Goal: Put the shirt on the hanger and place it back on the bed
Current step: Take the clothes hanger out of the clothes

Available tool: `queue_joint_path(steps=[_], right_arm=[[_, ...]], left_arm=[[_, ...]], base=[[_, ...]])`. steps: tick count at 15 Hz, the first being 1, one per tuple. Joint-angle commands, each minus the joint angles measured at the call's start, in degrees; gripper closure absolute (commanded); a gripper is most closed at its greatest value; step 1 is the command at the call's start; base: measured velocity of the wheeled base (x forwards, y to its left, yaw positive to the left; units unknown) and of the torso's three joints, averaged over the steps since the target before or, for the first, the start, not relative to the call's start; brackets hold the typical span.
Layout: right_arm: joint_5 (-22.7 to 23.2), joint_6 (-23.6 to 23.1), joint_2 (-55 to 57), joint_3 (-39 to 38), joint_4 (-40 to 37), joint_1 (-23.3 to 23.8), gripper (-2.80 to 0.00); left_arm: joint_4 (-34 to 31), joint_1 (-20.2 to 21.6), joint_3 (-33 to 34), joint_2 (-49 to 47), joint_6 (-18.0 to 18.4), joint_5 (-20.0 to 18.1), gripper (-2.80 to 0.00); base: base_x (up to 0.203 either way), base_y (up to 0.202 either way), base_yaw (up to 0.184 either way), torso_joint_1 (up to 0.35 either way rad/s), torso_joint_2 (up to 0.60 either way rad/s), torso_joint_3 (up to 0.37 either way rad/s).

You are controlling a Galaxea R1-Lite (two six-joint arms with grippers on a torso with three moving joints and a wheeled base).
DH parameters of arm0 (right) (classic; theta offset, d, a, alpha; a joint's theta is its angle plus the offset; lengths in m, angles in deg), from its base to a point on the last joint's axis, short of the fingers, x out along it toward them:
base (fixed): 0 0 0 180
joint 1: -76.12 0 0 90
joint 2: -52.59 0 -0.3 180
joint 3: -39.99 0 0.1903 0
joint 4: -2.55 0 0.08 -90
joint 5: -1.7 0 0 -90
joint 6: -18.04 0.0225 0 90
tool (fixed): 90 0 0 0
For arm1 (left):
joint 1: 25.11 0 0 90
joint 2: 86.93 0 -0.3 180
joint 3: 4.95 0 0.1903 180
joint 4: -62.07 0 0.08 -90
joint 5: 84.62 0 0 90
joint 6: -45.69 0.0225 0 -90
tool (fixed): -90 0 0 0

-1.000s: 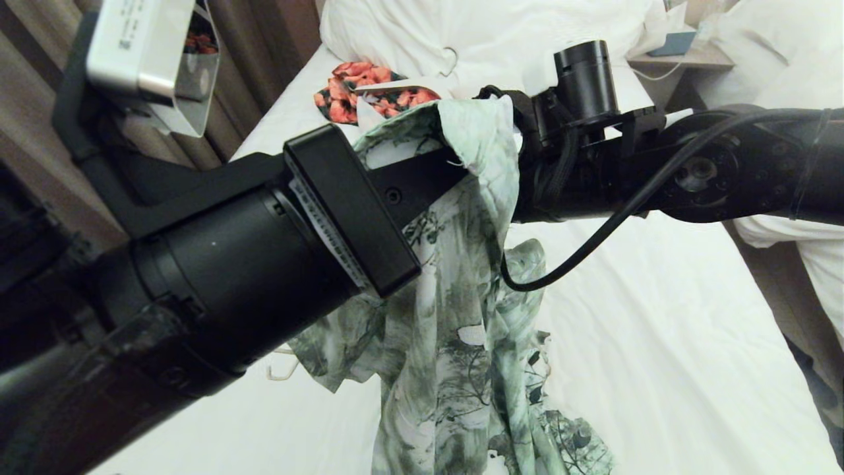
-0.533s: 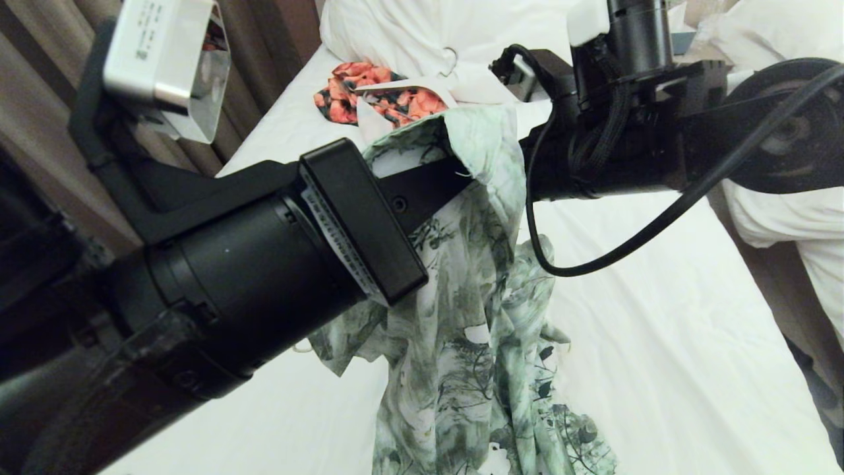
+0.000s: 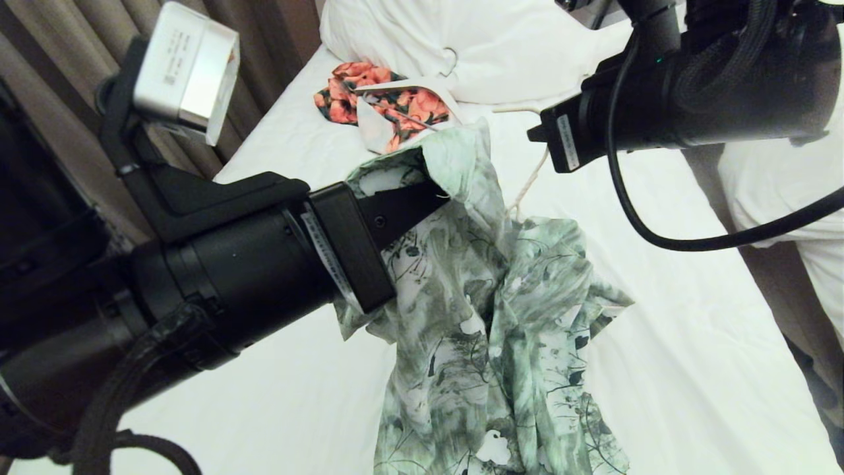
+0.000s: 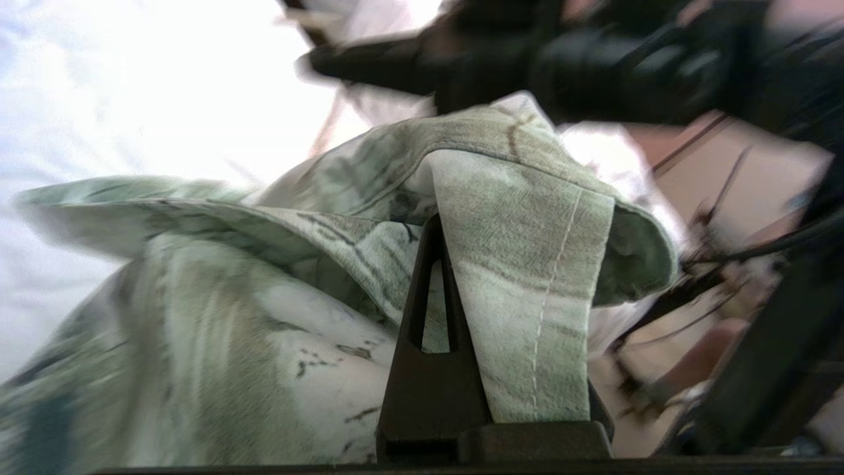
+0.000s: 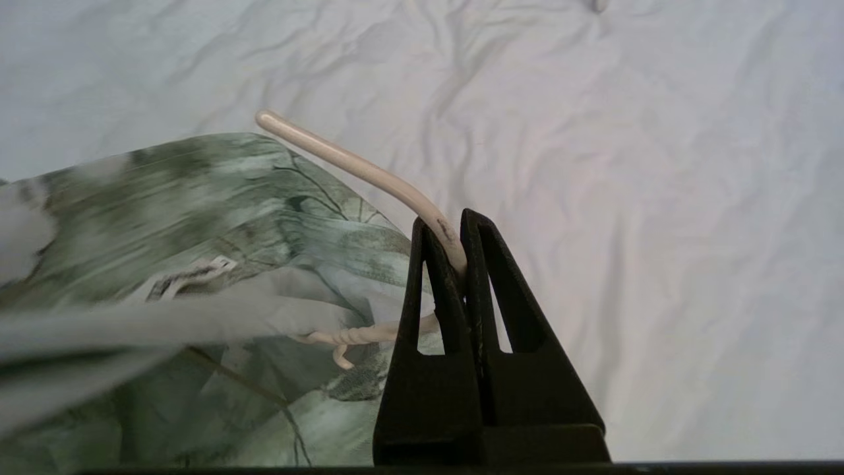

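Left end effector (image 4: 455, 264) pinching the collar of the mottled green-and-white floral shirt (image 3: 488, 316), right end effector (image 5: 455, 244) clamping the thin cream wire hanger (image 5: 356, 168), both hanging above the white-sheeted bed (image 3: 692, 316)

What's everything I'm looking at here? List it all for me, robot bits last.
shirt: one, mottled green and white, part lifted, the rest draped on the bed.
hanger: one, cream wire, its hook pinched above the shirt.
bed: one, white sheet, under everything.
pillow: one, white, at the head of the bed.
floral garment: one, orange and black, lying near the pillow.
second hanger: one, only its hook clear, by the floral garment.
curtains: brown, to the left of the bed.
other bed: one, white bedding, at the right edge.
left gripper: one, black, shut on a shirt edge.
right gripper: one, black, shut on the hanger.
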Motion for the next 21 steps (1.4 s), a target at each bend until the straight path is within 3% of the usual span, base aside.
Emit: queue_joint_path(steps=[1, 2, 6, 10, 16, 21], right_arm=[[-0.21, -0.39, -2.31, 0.58, -0.8, 0.0, 0.0], [-0.27, -0.86, -2.91, 1.17, -1.55, 0.0, 0.0], [-1.13, -4.74, -4.34, 2.65, -2.71, -0.09, 0.0], [-0.76, -6.17, -6.57, 2.59, -3.67, -0.67, 0.0], [0.18, -6.5, -9.17, 1.6, -8.67, -3.23, 0.0], [-0.06, -6.41, -9.07, 0.56, -8.96, -6.56, 0.0]], left_arm=[[-0.06, 2.14, 0.25, 0.4, 3.8, -0.08, 0.0], [-0.03, 2.83, 0.83, 0.36, 6.39, -0.73, 0.0], [-0.01, 2.04, 1.64, 0.53, 7.51, -1.16, 0.0], [0.08, -0.85, 3.49, 1.76, 12.08, -1.07, 0.0], [0.39, -0.59, 0.85, 3.64, 14.53, 2.68, 0.0], [0.43, -1.74, 0.99, 3.18, 14.54, 3.06, 0.0]], base=[[0.0, 0.0, 0.0, 0.0, 0.0, 0.0], [0.0, 0.0, 0.0, 0.0, 0.0, 0.0], [0.0, 0.0, 0.0, 0.0, 0.0, 0.0], [0.0, 0.0, 0.0, 0.0, 0.0, 0.0], [0.0, 0.0, 0.0, 0.0, 0.0, 0.0], [0.0, 0.0, 0.0, 0.0, 0.0, 0.0]])
